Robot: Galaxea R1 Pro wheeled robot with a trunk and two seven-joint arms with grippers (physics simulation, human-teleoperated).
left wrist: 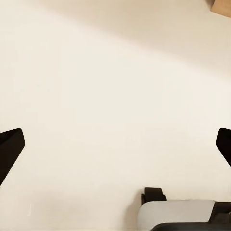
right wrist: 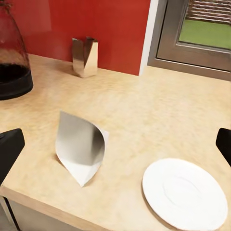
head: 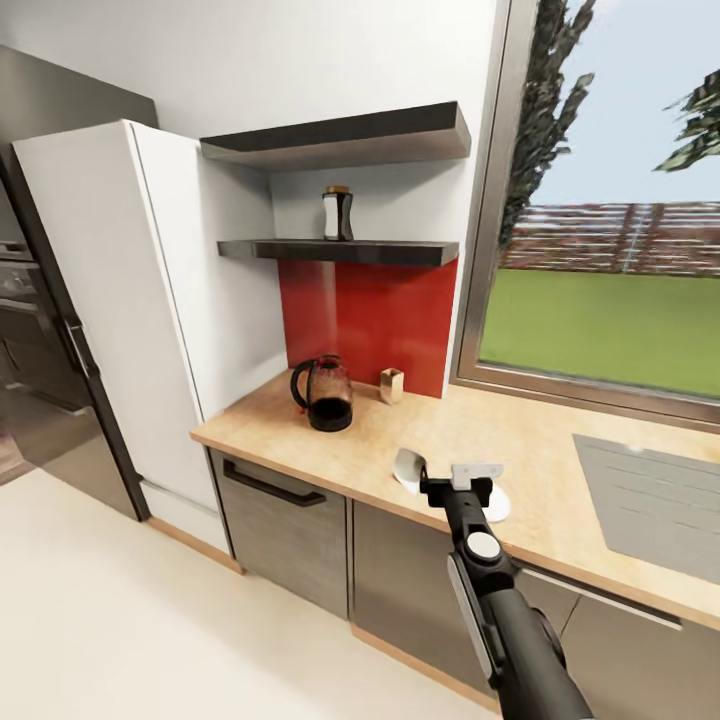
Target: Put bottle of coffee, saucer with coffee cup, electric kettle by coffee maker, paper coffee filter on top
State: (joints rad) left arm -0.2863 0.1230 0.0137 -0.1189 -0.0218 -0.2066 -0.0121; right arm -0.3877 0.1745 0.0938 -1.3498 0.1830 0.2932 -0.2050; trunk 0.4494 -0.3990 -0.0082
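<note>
The coffee maker (head: 322, 393), a dark glass carafe, stands on the wooden countertop (head: 520, 440) near the red backsplash. On the lower wall shelf (head: 340, 250) above it is the bottle of coffee (head: 338, 213). A white paper coffee filter (right wrist: 81, 147) stands tilted near the counter's front edge, with the white saucer (right wrist: 184, 192) lying flat beside it. My right gripper (head: 470, 478) hovers just above and in front of both, open, its fingers (right wrist: 9, 149) wide apart and holding nothing. My left gripper (left wrist: 115, 144) is open over the pale floor.
A small metal holder (right wrist: 85, 57) stands against the backsplash beside the coffee maker. A grey inset panel (head: 650, 500) lies in the counter at the right, under a large window (head: 610, 220). A tall white cabinet (head: 130, 310) flanks the counter's left end.
</note>
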